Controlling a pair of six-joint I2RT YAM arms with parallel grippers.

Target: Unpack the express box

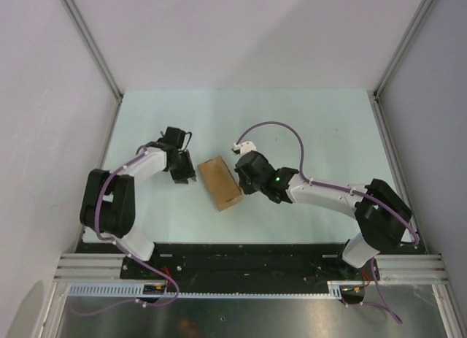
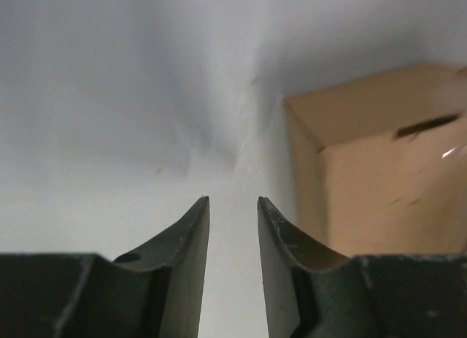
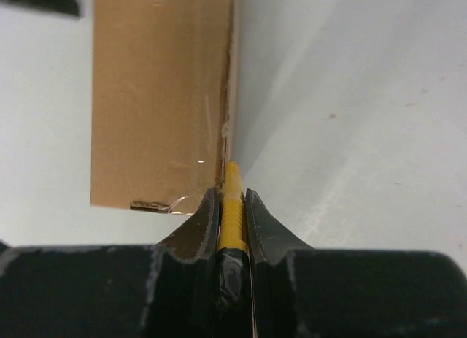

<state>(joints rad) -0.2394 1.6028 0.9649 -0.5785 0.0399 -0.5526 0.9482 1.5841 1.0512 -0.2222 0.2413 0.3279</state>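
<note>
**A:** What is nearest the arm bases?

**B:** The two claws, reaching in toward the middle of the table. The right claw (image 3: pixel 232 192) is clamped on a yellow knife (image 3: pixel 232 174). The left claw (image 2: pixel 232 201) has its fingers a little apart and holds nothing.

**A:** Where is the box?

**B:** Between them. The box (image 1: pixel 220 182) is a small flat brown cardboard carton, lying at a slant on the pale table (image 1: pixel 314 126). Its lid looks closed.

**A:** How close are the claws to it?

**B:** The knife tip rests against the seam on the box's right edge. The left claw is just beside its left side, but I cannot tell whether it touches.

**A:** How will the box handle?

**B:** Probably light. It looks stiff along its edges, but its broad faces would likely dent under a hard squeeze. It would likely slide on the smooth table when pushed. Bracing its left side, or pinching across the narrow width near a corner, looks safest.
</note>
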